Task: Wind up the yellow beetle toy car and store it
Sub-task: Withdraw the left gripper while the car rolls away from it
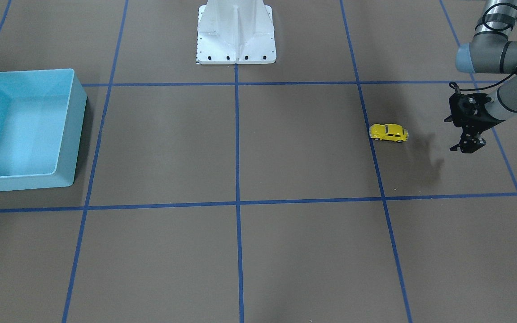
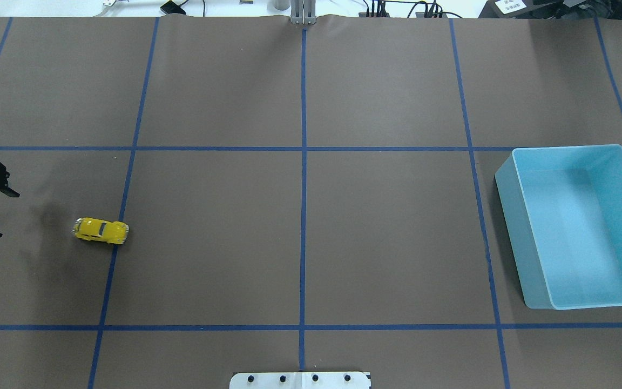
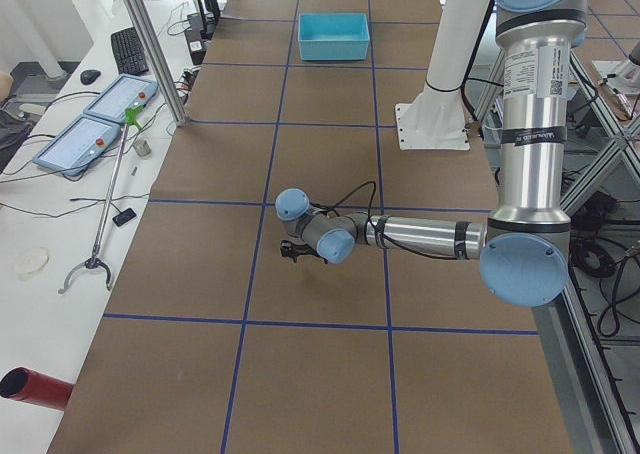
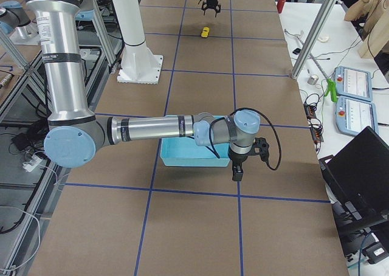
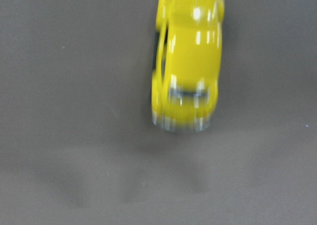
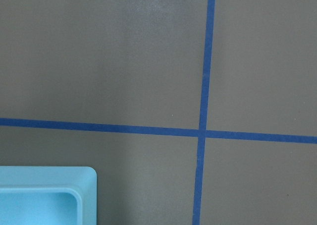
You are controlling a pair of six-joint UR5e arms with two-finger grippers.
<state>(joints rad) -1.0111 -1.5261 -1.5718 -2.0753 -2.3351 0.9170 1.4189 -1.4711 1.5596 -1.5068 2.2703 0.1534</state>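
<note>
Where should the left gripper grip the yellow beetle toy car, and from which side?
Likely best: pinch the yellow beetle toy car across its long flanks at mid-body, from straight above: it stands on its wheels, free all round, with a rounded roof.

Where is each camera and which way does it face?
Front-facing: across the table, faces the base; left hand on right.
Overhead: behind it, looks forward; left hand on left.
Exterior left: table's left end; left arm near.
Exterior right: opposite end; right arm near.
Left wrist: down on yellow beetle toy car.
Right wrist: down on bin corner.
First two share car and bin.
</note>
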